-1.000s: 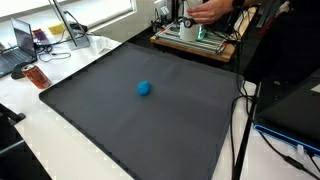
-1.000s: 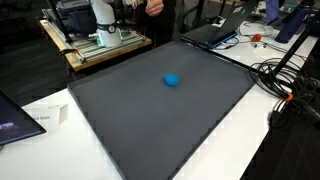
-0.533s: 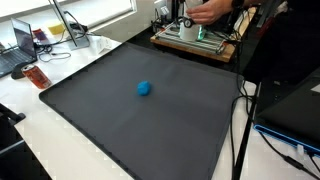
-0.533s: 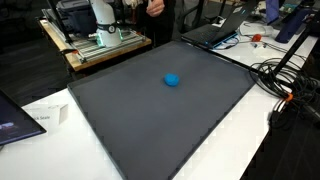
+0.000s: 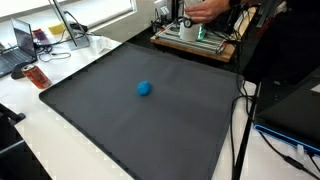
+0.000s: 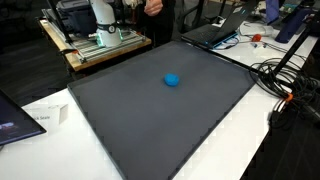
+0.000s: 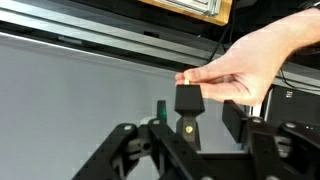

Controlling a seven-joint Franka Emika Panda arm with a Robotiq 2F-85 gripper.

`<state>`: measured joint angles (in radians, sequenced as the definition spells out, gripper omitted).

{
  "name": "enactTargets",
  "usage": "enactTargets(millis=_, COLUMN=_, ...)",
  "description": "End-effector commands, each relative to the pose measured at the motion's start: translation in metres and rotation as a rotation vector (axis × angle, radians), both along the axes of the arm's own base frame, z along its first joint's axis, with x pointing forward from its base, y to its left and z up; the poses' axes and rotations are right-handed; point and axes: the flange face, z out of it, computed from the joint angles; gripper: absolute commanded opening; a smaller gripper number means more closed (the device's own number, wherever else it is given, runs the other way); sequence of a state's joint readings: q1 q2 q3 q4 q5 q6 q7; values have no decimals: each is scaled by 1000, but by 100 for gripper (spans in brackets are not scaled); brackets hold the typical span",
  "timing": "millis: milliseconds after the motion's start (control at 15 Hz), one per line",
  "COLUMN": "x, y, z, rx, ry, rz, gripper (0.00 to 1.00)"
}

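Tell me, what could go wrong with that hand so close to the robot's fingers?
1. The hand pinches a small black block right by the fingers. If they close, skin could get nipped.
2. The block seems held only by a light pinch, so it might slip and drop.
3. The ball lies loose on the flat mat. A bump could send it rolling off.
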<state>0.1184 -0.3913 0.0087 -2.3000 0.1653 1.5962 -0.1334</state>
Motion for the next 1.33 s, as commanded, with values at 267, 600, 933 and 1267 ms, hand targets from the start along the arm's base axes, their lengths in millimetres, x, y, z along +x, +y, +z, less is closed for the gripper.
enactTargets(millis=267, x=3, y=-4, z=1, rx=-5, ry=0, rz=1, gripper=21)
enactTargets(millis=600, x=3, y=-6, z=0, rx=-5, ry=3, rz=0, gripper=24)
enactTargets(millis=933, x=4, y=-9, z=0, rx=-2, ry=4, rz=-4, gripper=0)
enactTargets(millis=1267, x=4, y=-13, z=-1, rx=-2, ry=1, rz=-25, gripper=3)
